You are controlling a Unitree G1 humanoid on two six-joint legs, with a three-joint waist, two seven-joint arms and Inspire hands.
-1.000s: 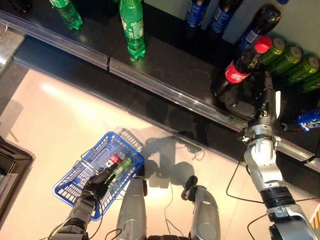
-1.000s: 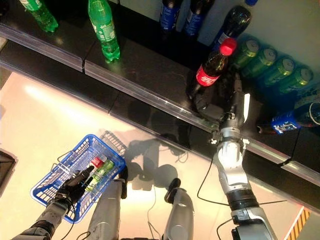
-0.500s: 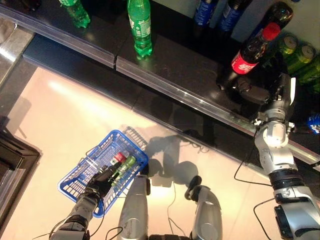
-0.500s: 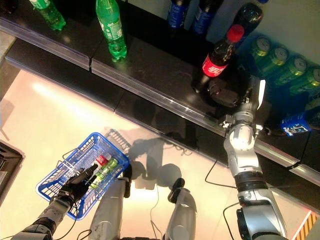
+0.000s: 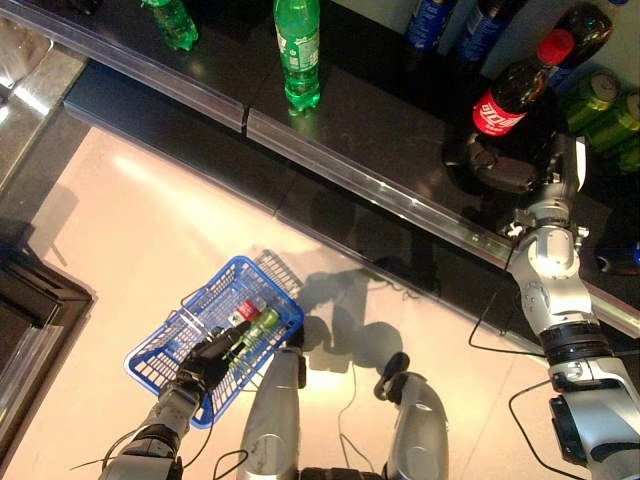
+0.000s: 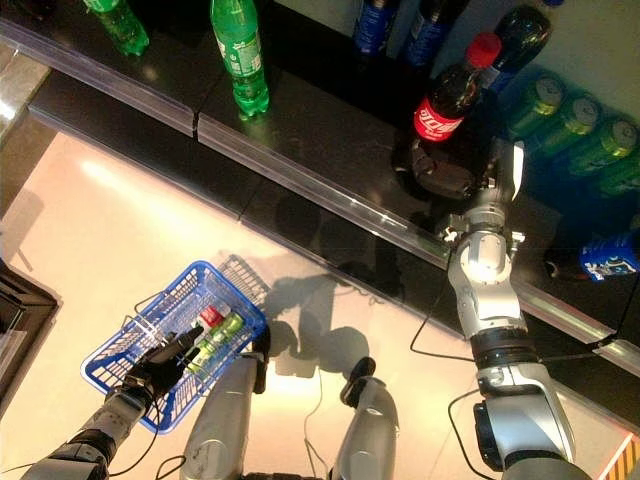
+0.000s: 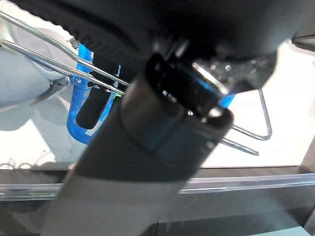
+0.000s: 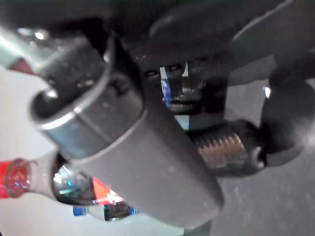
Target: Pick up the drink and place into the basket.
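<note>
A cola bottle (image 5: 508, 97) with a red cap and red label stands tilted on the dark shelf (image 5: 380, 130) at the right. My right hand (image 5: 503, 167) is open at its lower part; the bottle also shows past the thumb in the right wrist view (image 8: 96, 191). My left hand (image 5: 205, 358) is shut on the wire handles (image 7: 47, 54) of the blue basket (image 5: 200, 300), which hangs low at the left. Drinks (image 5: 252, 324) with red and green tops lie in the basket.
Green bottles (image 5: 298, 50) stand on the shelf at the left, blue-labelled bottles (image 5: 425, 20) at the back and green cans (image 5: 598, 100) at the right. A clear rail (image 5: 380, 195) runs along the shelf's front edge. A dark cabinet (image 5: 35, 300) stands at the far left.
The camera has shifted, so the whole scene sits further right and slightly higher. My right hand has stayed at the cola bottle's base. The blue basket hangs as before.
</note>
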